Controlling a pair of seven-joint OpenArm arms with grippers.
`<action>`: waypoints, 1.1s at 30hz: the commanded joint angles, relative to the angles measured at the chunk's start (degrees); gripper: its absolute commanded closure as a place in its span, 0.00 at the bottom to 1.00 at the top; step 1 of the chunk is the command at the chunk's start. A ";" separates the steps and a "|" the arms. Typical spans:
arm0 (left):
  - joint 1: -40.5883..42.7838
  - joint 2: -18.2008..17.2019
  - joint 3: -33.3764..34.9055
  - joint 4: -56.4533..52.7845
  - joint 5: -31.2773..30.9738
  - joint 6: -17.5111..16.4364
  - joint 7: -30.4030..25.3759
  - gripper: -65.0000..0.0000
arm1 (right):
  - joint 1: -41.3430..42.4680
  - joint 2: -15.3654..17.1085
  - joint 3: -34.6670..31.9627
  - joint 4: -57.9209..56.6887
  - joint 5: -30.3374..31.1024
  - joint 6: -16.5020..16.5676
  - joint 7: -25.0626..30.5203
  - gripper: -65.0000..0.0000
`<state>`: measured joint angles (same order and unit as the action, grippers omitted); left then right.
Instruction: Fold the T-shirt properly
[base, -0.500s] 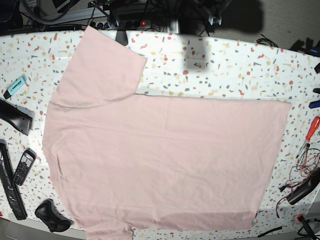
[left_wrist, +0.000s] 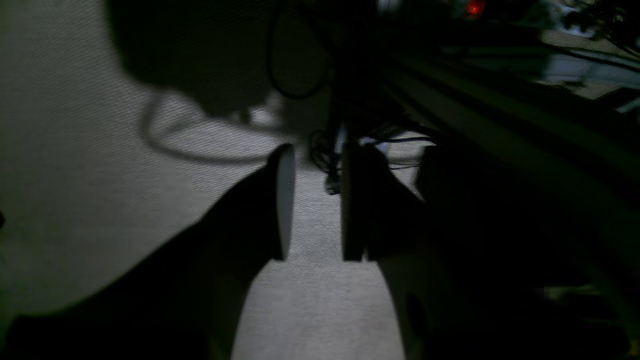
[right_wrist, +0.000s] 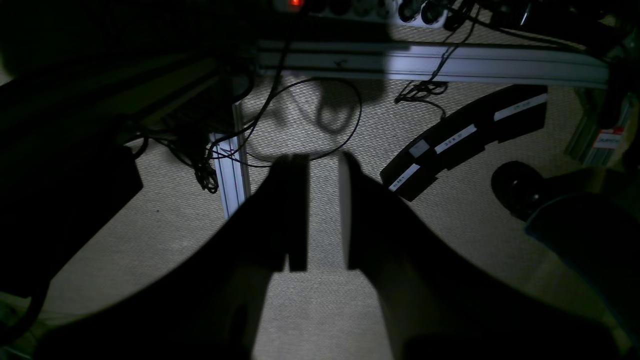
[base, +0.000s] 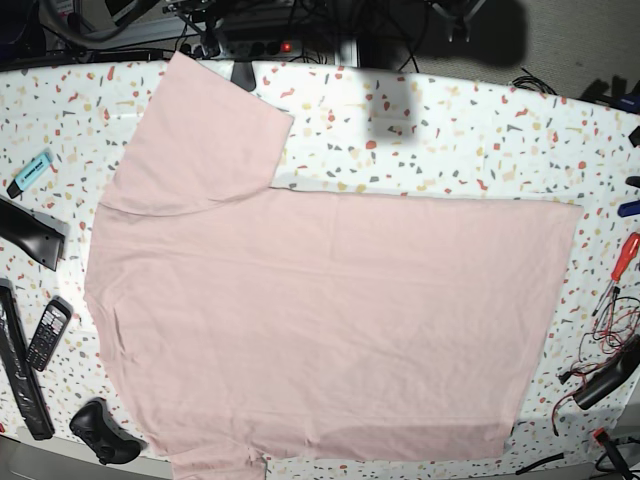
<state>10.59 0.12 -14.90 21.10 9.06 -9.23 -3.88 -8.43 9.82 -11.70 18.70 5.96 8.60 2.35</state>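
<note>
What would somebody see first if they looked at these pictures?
The big pale pink T-shirt grabs the eye: it lies spread flat, plain side up, covering most of the speckled table, one sleeve pointing to the far edge. Small things sit around it, like a phone at the left edge and a red screwdriver at the right.

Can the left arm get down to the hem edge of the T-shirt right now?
Probably yes. The T-shirt lies flat with nothing on it, and its hem edge sits clear of the nearby tools. The left gripper is open and empty.
</note>
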 joint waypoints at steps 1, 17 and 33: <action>0.20 0.00 0.00 0.33 -0.07 0.00 -0.17 0.76 | -0.02 0.17 0.04 0.31 0.07 0.22 0.17 0.83; 4.72 -0.02 0.02 8.55 -1.14 0.00 2.47 0.76 | -8.02 0.83 0.04 9.86 0.09 0.28 -1.46 0.84; 30.03 -6.12 0.85 44.68 -10.73 -0.68 10.54 0.76 | -37.13 14.67 0.11 53.11 9.75 0.35 -10.91 0.84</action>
<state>40.03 -5.61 -13.82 65.41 -1.69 -9.85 7.46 -44.86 24.23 -11.70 71.68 15.38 8.56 -9.02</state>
